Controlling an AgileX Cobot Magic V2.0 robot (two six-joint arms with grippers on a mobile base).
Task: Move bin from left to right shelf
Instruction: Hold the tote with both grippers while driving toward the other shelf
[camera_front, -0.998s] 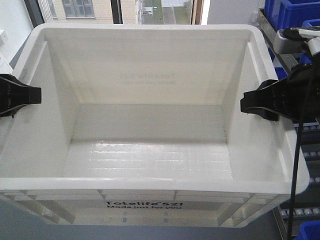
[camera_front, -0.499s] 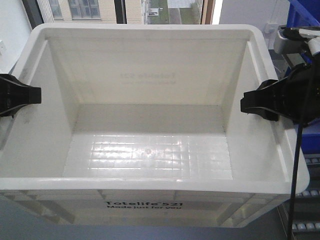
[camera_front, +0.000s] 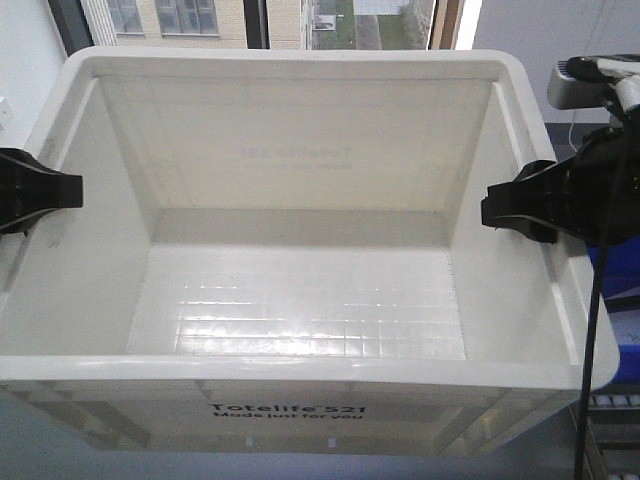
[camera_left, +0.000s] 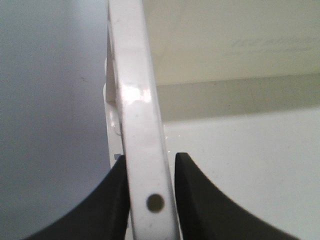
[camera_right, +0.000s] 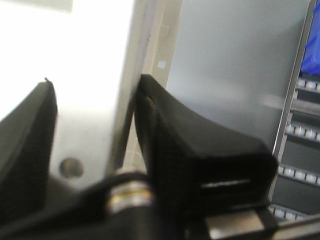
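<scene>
While pinched at both side rims, fills nearly the whole front view: one bin (camera_front: 300, 150), white, open-topped, bare inside, printed "Totelife 521" on the near wall. Faces the camera square-on between two grippers, far rim just below a window (camera_front: 200, 18), near rim close to the bottom edge. Leaves little room on the right, with blue plastic (camera_front: 622, 280) and roller rails (camera_front: 612, 402) near the right rim; cannot tell whether touching. Shows only a plain grey surface beyond the left rim in the left wrist view. Counts out as one bin, two grippers, two black fingers on each. Left gripper (camera_left: 149, 172): fingers (camera_left: 200, 205) parted only by the thickness of the rim, one inside the wall and one outside, both pressed against it, a round dark hole in the rim between them. Right gripper (camera_right: 95, 82): same narrow grip on the right rim, one finger on either side, picture blurred, more roller rails at the far right edge.
</scene>
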